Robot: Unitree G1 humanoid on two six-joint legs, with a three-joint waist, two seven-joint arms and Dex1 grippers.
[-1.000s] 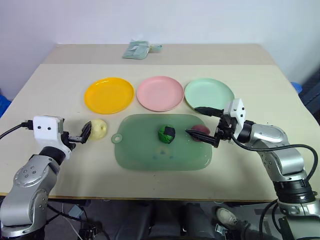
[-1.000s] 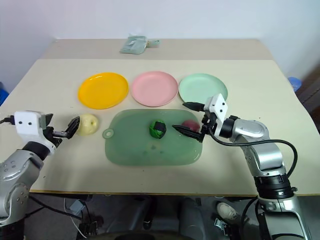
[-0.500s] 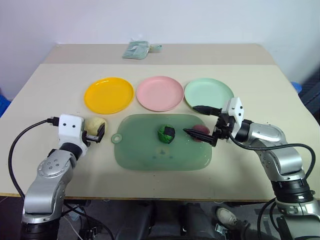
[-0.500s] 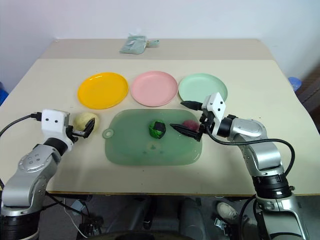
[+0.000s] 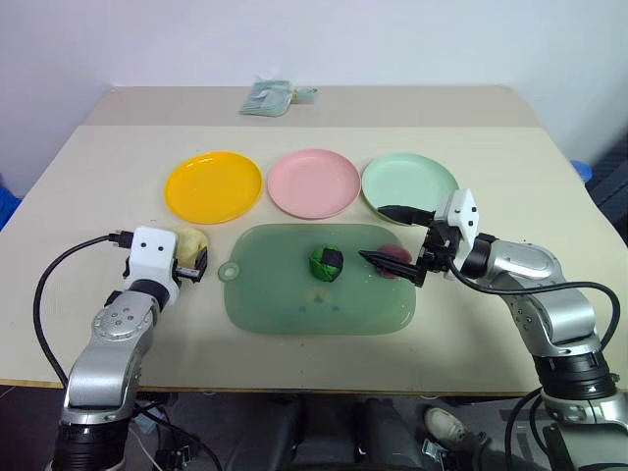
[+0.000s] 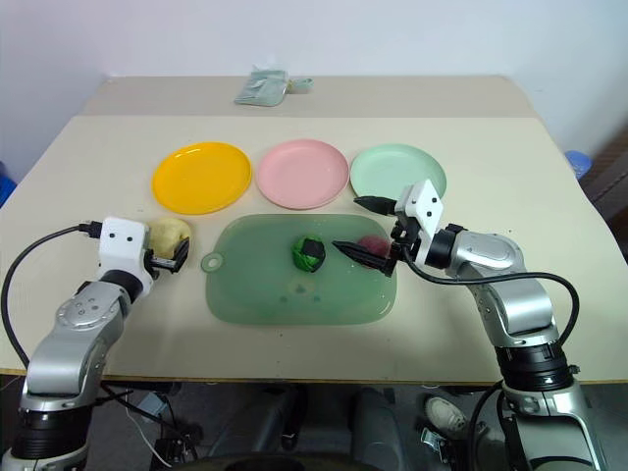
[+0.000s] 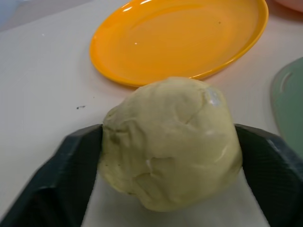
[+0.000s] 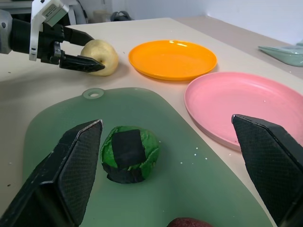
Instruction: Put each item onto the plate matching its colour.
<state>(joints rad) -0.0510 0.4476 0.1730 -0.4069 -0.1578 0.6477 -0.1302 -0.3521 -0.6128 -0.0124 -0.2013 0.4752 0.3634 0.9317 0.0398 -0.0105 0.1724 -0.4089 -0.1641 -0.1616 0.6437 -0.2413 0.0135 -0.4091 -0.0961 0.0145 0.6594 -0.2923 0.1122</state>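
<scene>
A pale beige table before a plain white wall carries everything, with a folded greenish cloth at the upper centre of the head view. The left gripper has its two fingers pressed against both flanks of the yellow lump, which seems still to rest on the table at left of centre, just below the orange plate. The right gripper is spread wide and empty, hanging over the right end of the green mat above the maroon lump. The green lump lies mid-mat; the pink plate and mint plate lie along the upper middle. To do this step well, I would firm the squeeze without denting the soft lump, lift it straight up clear of the orange rim, then carry it the short way over and set it at the plate's middle.
</scene>
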